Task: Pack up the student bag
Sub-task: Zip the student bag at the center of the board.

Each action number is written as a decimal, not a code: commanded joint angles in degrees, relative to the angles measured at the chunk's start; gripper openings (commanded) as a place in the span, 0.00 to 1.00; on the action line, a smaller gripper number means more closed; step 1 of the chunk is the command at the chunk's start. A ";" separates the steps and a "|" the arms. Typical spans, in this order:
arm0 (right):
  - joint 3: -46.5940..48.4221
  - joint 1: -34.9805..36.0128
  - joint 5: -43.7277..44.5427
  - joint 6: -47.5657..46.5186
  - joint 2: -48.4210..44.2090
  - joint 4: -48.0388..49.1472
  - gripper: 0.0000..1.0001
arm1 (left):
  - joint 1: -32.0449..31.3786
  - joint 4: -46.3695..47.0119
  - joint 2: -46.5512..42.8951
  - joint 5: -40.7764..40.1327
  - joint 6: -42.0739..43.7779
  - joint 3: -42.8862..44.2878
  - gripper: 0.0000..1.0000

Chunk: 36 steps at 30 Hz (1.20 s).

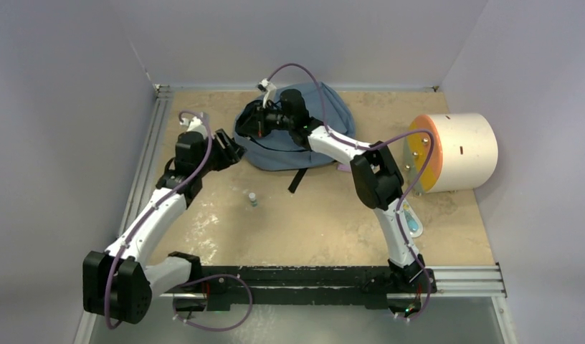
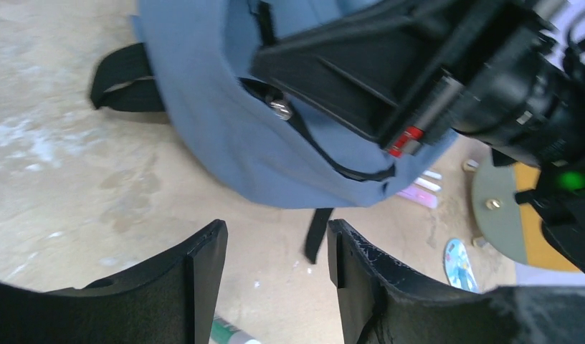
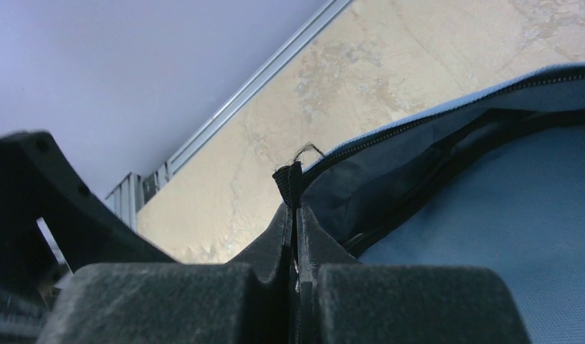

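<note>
The bag (image 1: 333,107) is lying at the far middle of the table (image 1: 318,222), its zipper open. The right gripper (image 3: 295,215) is pinching the bag by a black tab (image 3: 287,183) at the edge of that opening, its 2 fingers pressed together on it. The left gripper (image 2: 275,251) is hovering just left of the bag, fingers standing apart with nothing between them.

The tan, scuffed table (image 1: 333,215) carries the student bag (image 1: 333,109) at its far middle, a white cylinder (image 1: 465,147) (orange-faced) at the right, and 2 small things nearer: a small tube (image 1: 253,199) and a blue-and-white piece (image 1: 414,226).
</note>
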 commanded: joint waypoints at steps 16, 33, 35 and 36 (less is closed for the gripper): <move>2.69 -0.98 -1.70 11.22 -4.08 9.53 0.00 | -6.44 16.12 13.46 -13.48 -16.56 3.53 0.55; 0.88 -1.06 -3.44 12.18 -4.69 9.32 0.00 | -6.44 25.35 19.94 -7.62 -21.35 1.06 0.49; 0.78 -1.11 -3.40 12.09 -4.53 8.99 0.00 | -6.44 25.57 21.54 -7.46 -21.74 1.76 0.47; 0.70 -1.11 -3.45 12.09 -4.44 8.85 0.00 | -6.44 25.61 22.16 -7.40 -21.83 2.04 0.47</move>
